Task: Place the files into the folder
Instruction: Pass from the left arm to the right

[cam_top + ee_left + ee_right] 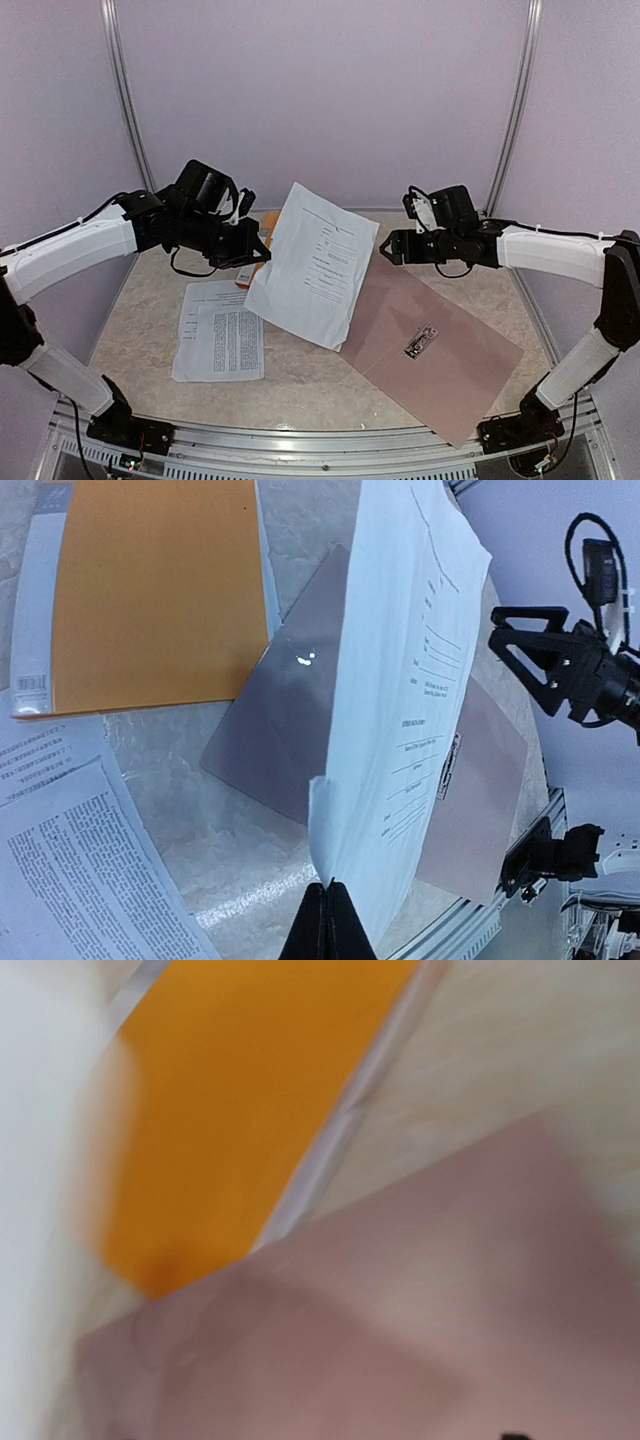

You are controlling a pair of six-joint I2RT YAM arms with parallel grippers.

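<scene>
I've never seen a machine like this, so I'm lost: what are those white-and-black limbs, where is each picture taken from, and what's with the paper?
These are two robot arms bolted to a table's near edge. The wide picture comes from a fixed camera above and behind them; the other two come from a small camera on each wrist. The left pincer is shut on the edge of a printed white sheet, holding it up in the air. The right pincer stands open beside that sheet, holding nothing. On the table lie more printed sheets, an opened taupe folder and an orange cover. The right wrist picture is blurred.
</scene>
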